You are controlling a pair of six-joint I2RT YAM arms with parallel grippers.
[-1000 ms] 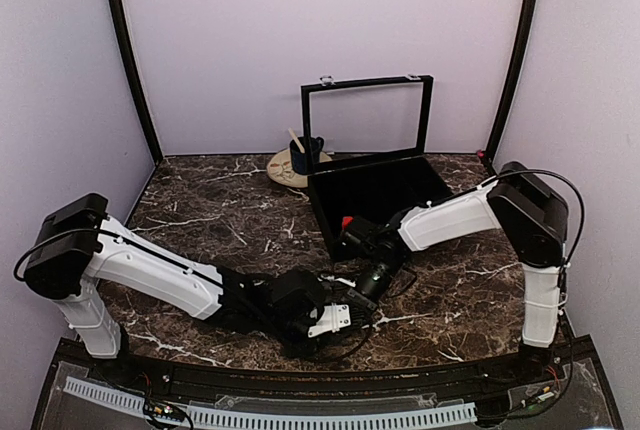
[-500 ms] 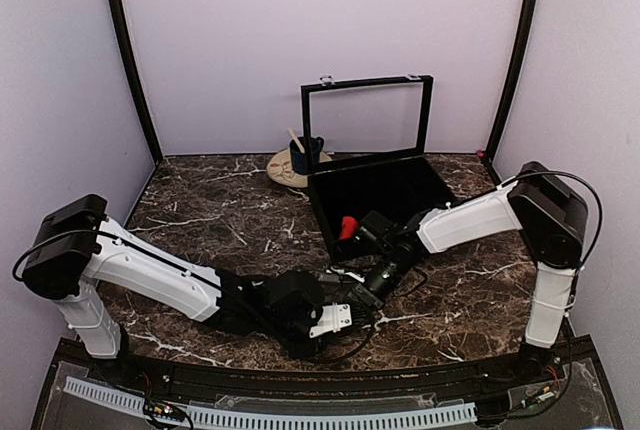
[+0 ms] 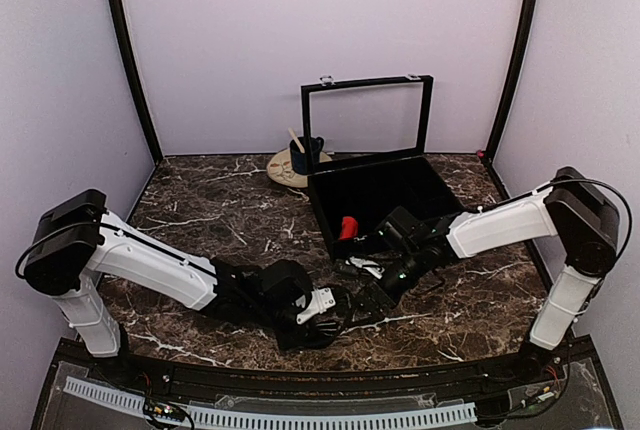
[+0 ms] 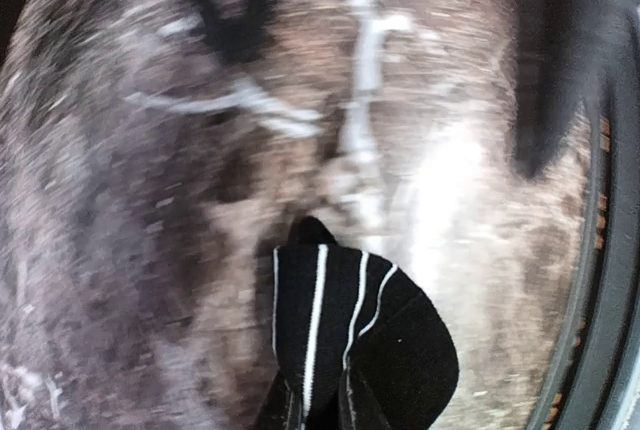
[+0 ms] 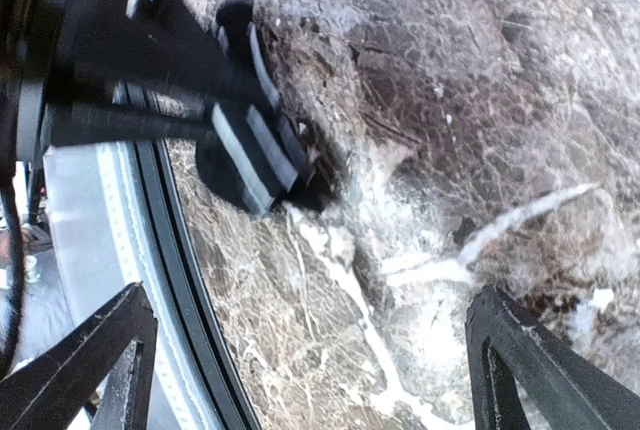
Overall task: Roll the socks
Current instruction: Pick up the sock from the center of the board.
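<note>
Left gripper is pinching the striped sock, right gripper spread wide. Light, floppy stuff, so I'd grab one end.

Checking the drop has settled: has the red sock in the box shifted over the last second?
No. The red sock stays in the black box's near-left corner.
</note>
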